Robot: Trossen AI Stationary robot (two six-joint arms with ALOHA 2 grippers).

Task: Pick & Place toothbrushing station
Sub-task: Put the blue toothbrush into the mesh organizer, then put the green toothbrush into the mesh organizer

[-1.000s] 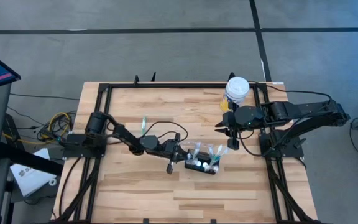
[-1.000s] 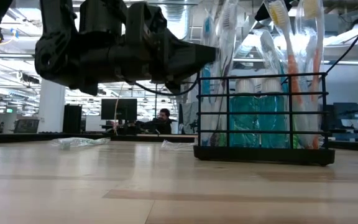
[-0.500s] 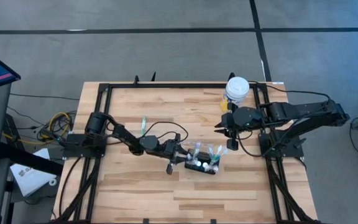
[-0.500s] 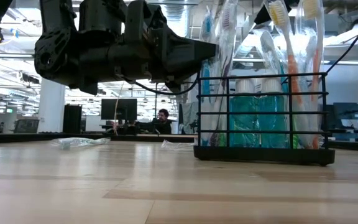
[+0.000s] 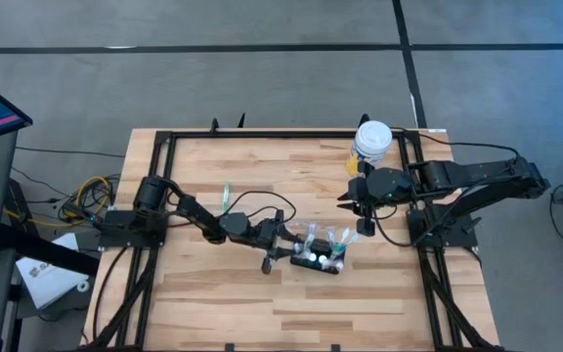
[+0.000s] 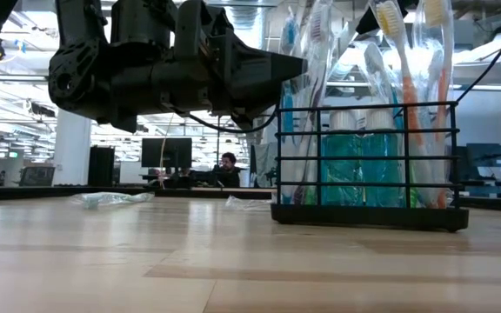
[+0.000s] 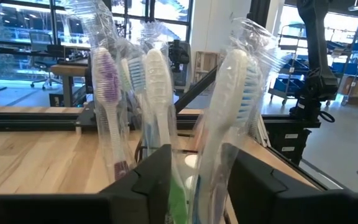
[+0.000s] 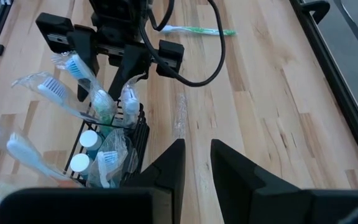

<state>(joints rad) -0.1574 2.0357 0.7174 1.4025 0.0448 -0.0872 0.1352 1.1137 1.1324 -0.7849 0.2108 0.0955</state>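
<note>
**Left end effector's fingers spread at the toothbrush holder**

Since a second ago, your left end effector (image 5: 292, 248) has parted its fingers: in the low view the dark finger tip now reaches nearer the wrapped brushes than it did, while the arm itself has hardly shifted. In the left wrist view you see both fingers (image 7: 151, 174) standing apart, with a wrapped toothbrush (image 7: 160, 93) rising through the gap between them; you cannot tell from these views whether either finger touches the wrapper.

The toothbrushing station (image 5: 319, 256), a black wire holder, stands upright on the wooden worktop (image 5: 262, 303), a little right of the worktop's middle, just beside the left end effector. From the low view you can see it holds several wrapped toothbrushes (image 6: 390, 52) and blue-green bottles (image 6: 346, 165). A green loose toothbrush (image 5: 226, 196) lies on the worktop well apart from the holder, behind the left arm.

Your right end effector (image 5: 357, 213) hovers near the holder on its far right side, not touching it. Its fingers (image 8: 166, 165) are a narrow gap apart and hold nothing. A white-lidded tub (image 5: 371, 140) sits at the back right edge of the worktop.
</note>
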